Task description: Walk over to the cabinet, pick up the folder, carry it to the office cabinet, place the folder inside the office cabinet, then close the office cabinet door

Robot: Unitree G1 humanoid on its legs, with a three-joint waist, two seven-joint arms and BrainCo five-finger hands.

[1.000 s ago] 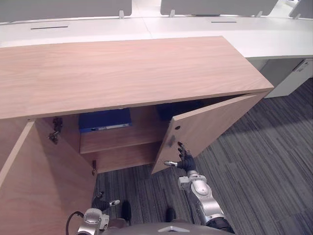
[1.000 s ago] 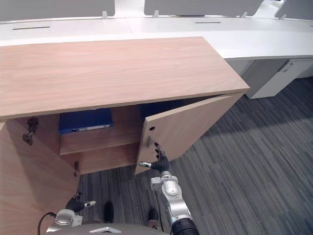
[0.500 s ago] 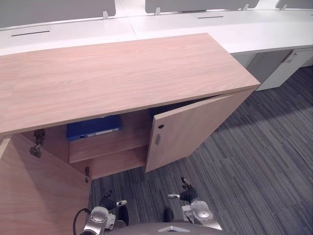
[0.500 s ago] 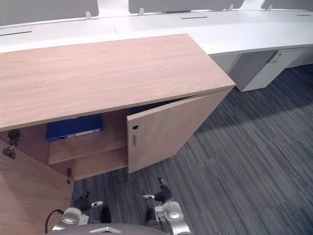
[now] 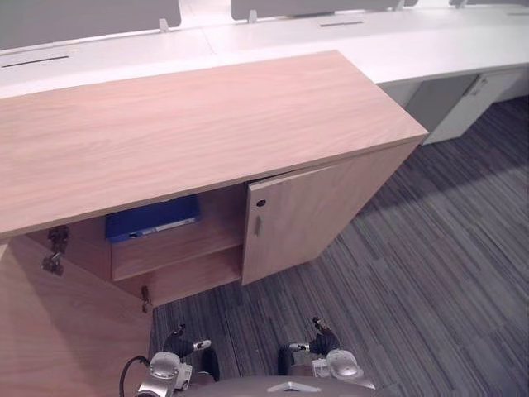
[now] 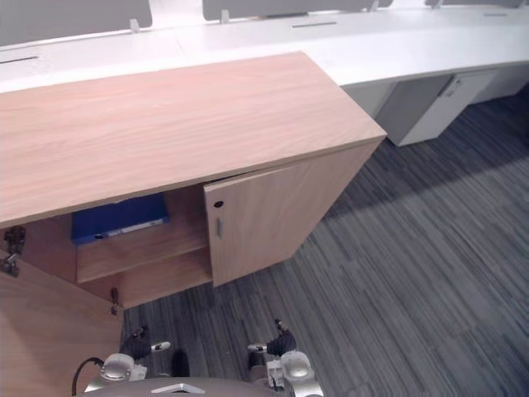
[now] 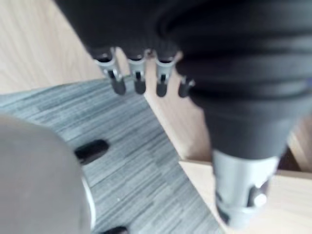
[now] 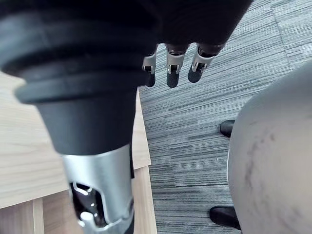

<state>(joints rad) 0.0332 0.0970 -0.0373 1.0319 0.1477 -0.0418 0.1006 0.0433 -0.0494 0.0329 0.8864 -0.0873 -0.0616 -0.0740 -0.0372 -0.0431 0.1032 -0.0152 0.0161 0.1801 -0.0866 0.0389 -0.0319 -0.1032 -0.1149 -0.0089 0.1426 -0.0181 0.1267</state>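
Since the earlier frames the right door (image 5: 310, 217) had swung nearly flush with the office cabinet (image 5: 190, 124), and the right robot hand (image 5: 324, 341) had dropped low, loosely spread and empty, like the left robot hand (image 5: 178, 343). The blue folder (image 5: 151, 217) lay on the upper shelf (image 5: 178, 241). Door-closing was in hand; the left door (image 5: 66, 331), wide open, probably needed pushing next; carpet (image 5: 438, 273) rightward lay free.

1. Light-brown office cabinet of wood-grain board (image 5: 207, 124), its right door (image 5: 310, 215) in the same grain.
2. Flat blue folder (image 5: 151, 217), with a pale strip along its edge.
3. Dark grey carpet floor (image 5: 430, 273), finely striped.
4. Plain white table (image 5: 430, 51).
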